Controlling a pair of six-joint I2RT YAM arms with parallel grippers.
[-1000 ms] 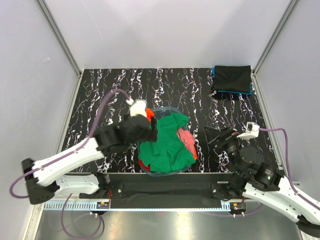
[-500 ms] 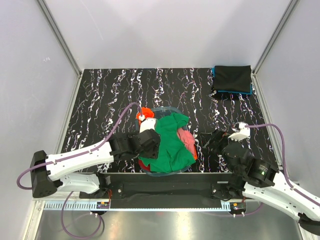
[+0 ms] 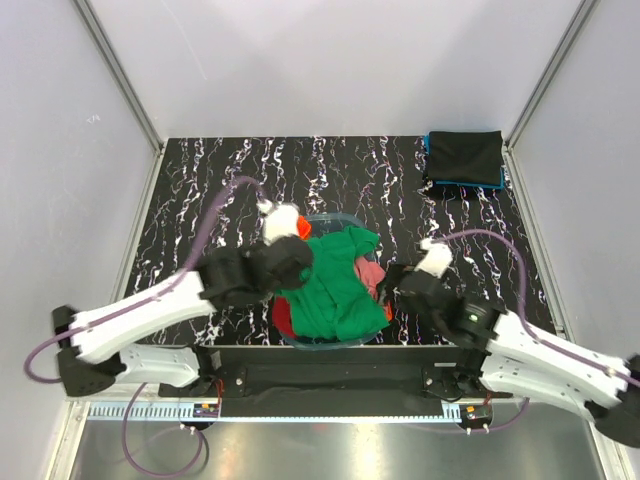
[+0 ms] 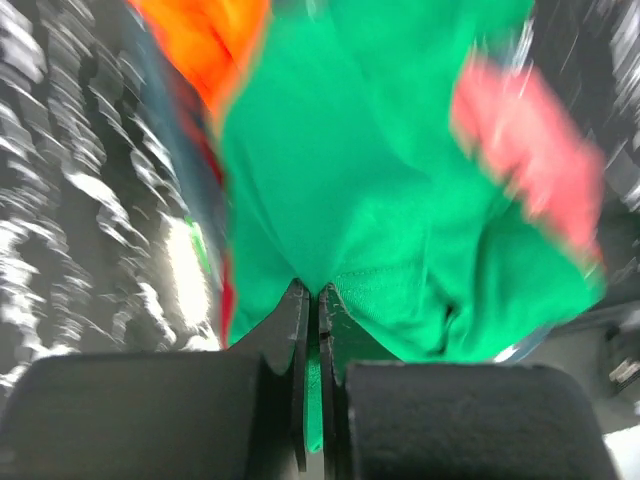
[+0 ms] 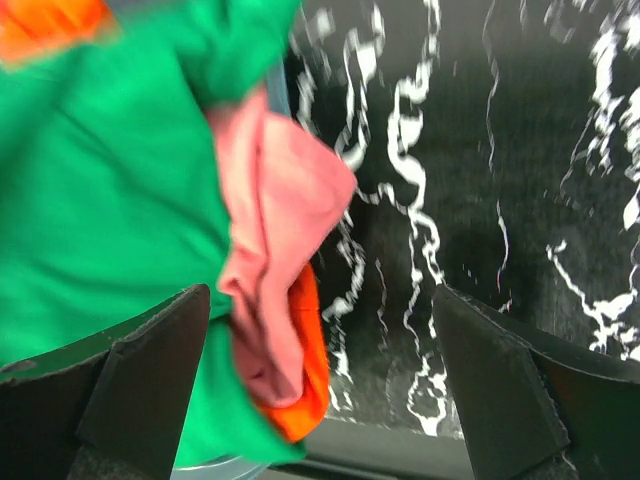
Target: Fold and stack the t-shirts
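I'm working the first step here: getting the green t-shirt (image 3: 335, 292) out of the tub (image 3: 330, 217) so it can be spread and folded. On the left, my left arm (image 3: 150, 305) is reaching in low from the near left corner, wrist bent over the tub's left rim. Its jaws are pinched together on a fold of the green cloth at the shirt's left edge, with nothing else between them. An orange t-shirt (image 4: 205, 35) is peeking out just beyond. The green t-shirt itself is lying crumpled on top of the heap inside the tub at the near middle of the surface (image 3: 220, 180).

A pink t-shirt (image 5: 285, 200) is spilling over the tub's right rim. My right arm (image 3: 530, 345) is stretching in from the near right corner, and its jaws are spread wide and gripping nothing, hovering just beside that pink cloth. I reckon the next move calls for a second pinch on the green cloth alone, then a level lift. At the far right corner a folded black t-shirt (image 3: 464, 155) is waiting on the stack.
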